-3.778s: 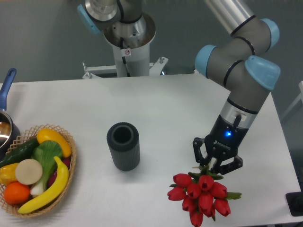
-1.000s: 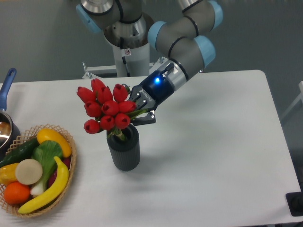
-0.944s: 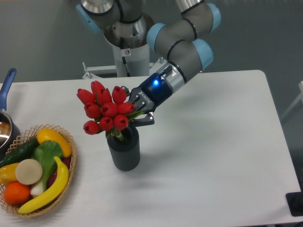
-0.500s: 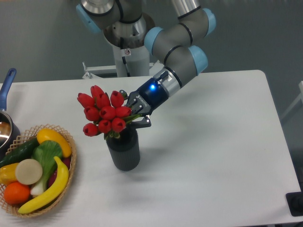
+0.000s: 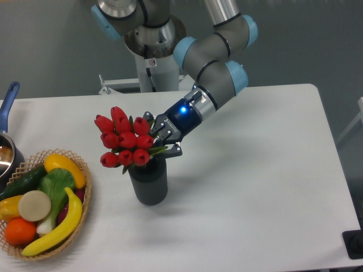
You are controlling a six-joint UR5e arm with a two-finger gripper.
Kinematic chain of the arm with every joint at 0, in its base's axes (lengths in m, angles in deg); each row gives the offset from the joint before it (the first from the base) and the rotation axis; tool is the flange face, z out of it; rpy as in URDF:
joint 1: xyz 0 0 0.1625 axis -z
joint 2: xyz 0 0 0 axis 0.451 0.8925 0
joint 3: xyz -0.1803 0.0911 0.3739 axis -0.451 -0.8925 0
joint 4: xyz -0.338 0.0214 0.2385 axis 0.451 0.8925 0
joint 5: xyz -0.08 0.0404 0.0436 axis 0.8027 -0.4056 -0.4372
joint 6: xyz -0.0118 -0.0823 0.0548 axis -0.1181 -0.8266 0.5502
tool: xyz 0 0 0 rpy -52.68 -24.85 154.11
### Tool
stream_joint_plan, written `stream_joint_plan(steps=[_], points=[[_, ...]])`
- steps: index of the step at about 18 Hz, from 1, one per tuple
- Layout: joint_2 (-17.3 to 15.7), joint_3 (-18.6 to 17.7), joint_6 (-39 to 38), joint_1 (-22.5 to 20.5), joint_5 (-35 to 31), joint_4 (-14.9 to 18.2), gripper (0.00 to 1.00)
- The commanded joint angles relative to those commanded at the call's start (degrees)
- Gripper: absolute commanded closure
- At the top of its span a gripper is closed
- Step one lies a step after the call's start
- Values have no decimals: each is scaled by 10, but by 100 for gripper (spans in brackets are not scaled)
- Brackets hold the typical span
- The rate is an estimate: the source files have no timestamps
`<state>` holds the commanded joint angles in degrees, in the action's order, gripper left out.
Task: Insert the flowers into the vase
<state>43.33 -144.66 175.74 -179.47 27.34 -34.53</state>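
Observation:
The flowers [image 5: 123,139], a tight bunch of red tulip buds with green leaves, lean left over the mouth of the vase [image 5: 148,184], a dark ribbed cylinder standing upright on the white table [image 5: 249,187]. Their stems reach down into the vase mouth. My gripper [image 5: 159,139] comes in from the upper right, just above the vase's rim, and is shut on the stems right behind the buds.
A woven basket [image 5: 85,195] of fruit and vegetables sits at the left front edge. A pot with a blue handle [image 5: 8,105] is at the far left. The arm's base column [image 5: 152,56] stands behind the table. A dark object [image 5: 353,243] sits at the right front corner.
The bunch, once held at the table's front right, is now over the vase. In the last second the gripper and flowers shifted slightly down and left, the stems going deeper.

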Motion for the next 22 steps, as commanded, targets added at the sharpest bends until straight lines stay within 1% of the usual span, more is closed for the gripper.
stream_joint_plan(steps=[3,6,7,9,11,14,17,20,22], points=[[1,0,0,0,0,0,62],[0,0,0,-1,0,0,57],[0,-1,0,-3,0,0,50],[1,-3,-1,-7,0,0,31],[6,-4,-1,-17,1,0,22],[7,-4,-1,-28,1,0,19],[10,-6,-1,-39,1,0,14],[11,-6,-5,-40,1,1,9],[12,-6,-6,-45,1,1,9]])
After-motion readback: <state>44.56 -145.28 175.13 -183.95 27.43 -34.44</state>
